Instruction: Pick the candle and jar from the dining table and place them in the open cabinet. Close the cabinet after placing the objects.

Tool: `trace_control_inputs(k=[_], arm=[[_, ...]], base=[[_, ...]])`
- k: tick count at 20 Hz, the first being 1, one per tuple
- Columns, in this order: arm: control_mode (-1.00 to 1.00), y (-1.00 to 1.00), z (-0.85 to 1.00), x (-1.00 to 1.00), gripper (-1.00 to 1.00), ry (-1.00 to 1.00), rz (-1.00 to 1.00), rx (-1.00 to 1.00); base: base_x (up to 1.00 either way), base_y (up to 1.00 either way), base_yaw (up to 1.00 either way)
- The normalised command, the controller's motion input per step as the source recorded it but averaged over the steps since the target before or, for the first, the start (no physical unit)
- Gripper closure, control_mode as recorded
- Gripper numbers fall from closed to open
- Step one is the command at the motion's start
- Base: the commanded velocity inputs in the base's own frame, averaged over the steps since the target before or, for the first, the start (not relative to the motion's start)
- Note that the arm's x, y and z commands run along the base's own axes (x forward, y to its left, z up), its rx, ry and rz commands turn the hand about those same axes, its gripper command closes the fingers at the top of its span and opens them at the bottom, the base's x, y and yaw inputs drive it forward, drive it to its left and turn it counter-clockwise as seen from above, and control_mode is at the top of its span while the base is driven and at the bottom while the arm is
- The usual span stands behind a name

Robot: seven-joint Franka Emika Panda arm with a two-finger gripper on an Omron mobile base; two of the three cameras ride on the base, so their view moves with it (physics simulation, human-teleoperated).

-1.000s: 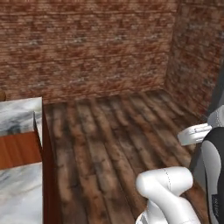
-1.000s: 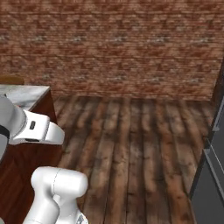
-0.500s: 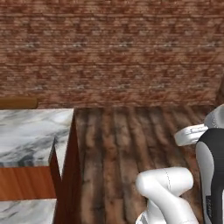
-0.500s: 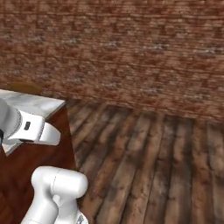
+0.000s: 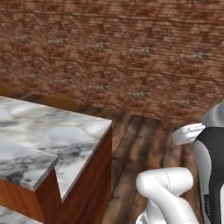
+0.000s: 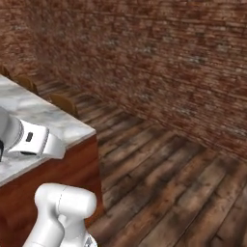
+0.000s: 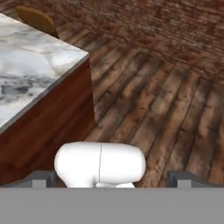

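The dining table (image 5: 48,131) has a white-and-grey veined marble top and reddish wood sides. Its corner fills the lower left of the left base view, and the table (image 6: 48,118) also lies at the left of the right base view. In the hand view the table (image 7: 30,65) is at the upper left, and my gripper (image 7: 113,179) points down past its corner at the wooden floor. The dark fingertips (image 7: 43,179) stand far apart with nothing between them, so the gripper is open. The candle, the jar and the cabinet are out of view.
Wooden stools (image 5: 61,103) stand along the table's far side, one stool (image 7: 37,19) at the top left of the hand view. A brick wall (image 5: 131,57) closes the back. Dark plank floor (image 6: 169,183) stretches open to the right of the table.
The whole picture has shifted: the base has turned and the cameras with it, bringing much more of the dining table and its stools into view. The gripper has stayed open.
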Motion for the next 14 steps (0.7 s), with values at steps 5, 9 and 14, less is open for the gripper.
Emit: trace_control_inputs(k=[5,9,14], arm=[[1.00,0.00,0.00,0.00,-1.00,0.00,0.00,0.00],[1.00,0.00,0.00,0.00,-1.00,0.00,0.00,0.00],[1.00,0.00,0.00,0.00,-1.00,0.00,0.00,0.00]], base=[[0.20,-1.00,0.30],[0.41,-0.96,0.43],[0.47,-0.63,0.63]])
